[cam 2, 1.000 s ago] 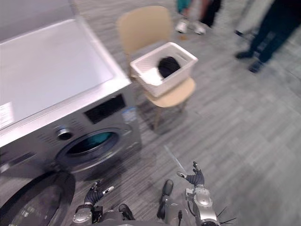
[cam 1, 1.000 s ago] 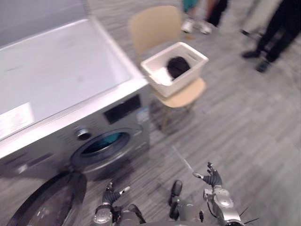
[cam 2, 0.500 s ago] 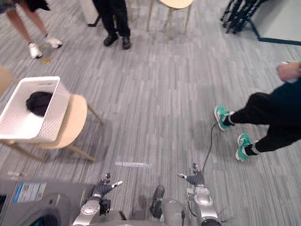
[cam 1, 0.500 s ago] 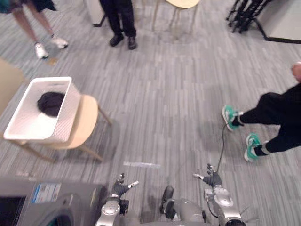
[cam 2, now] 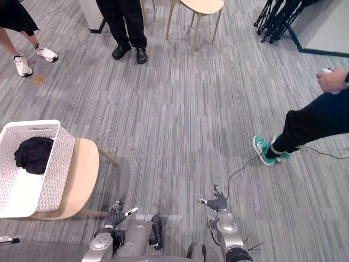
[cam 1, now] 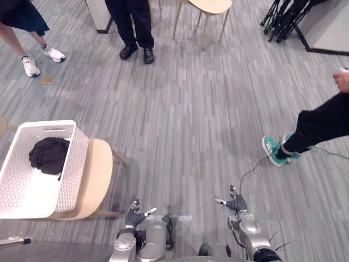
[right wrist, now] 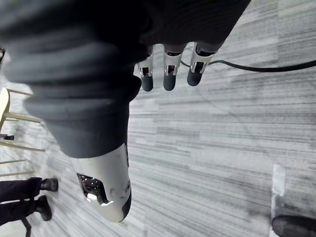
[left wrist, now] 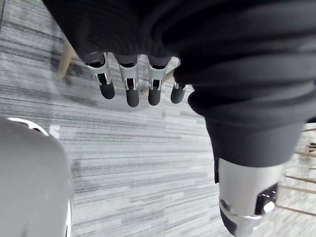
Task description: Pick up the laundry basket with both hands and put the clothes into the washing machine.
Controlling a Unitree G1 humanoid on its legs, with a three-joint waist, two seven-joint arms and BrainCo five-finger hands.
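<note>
Around the work area, on a grey striped carpet floor point(cam 1: 185, 120): a person in black trousers and black shoes point(cam 1: 136, 33) at the far side, a person in white trainers point(cam 1: 38, 57) at the far left, and a person in teal shoes point(cam 1: 278, 150) reaching in from the right. Further off, a second pale wooden chair point(cam 1: 210, 6) beside the black trousers, and black folded stand legs point(cam 1: 283, 19) in the far right corner. Between the hands and the basket, only carpet and the front edge of a chair seat.

Off to the front left, a white perforated plastic laundry basket point(cam 1: 73, 174), resting mouth upward on a pale wooden chair point(cam 1: 97, 174), well apart from both hands. Long axis running away from the robot, leaning slightly rightward at its far end. Handle slot point(cam 1: 54, 129) in the far short wall. Inside, toward the far end, a dark bundle of clothes point(cam 1: 49, 154) lying against the right-hand wall, with bare white bottom in the near half.

Low in the eye views, left hand point(cam 1: 133, 214) and right hand point(cam 1: 235, 203) over the carpet, fingers loose and spread, gripping nothing. Likewise straight and empty in both wrist views.

Basket's left long wall partly cut by the view's edge. Chair legs mostly hidden under the seat. Upper bodies of all three people cut off. At the bottom left corner, a grey sliver point(cam 2: 32, 252), too little showing to name.
</note>
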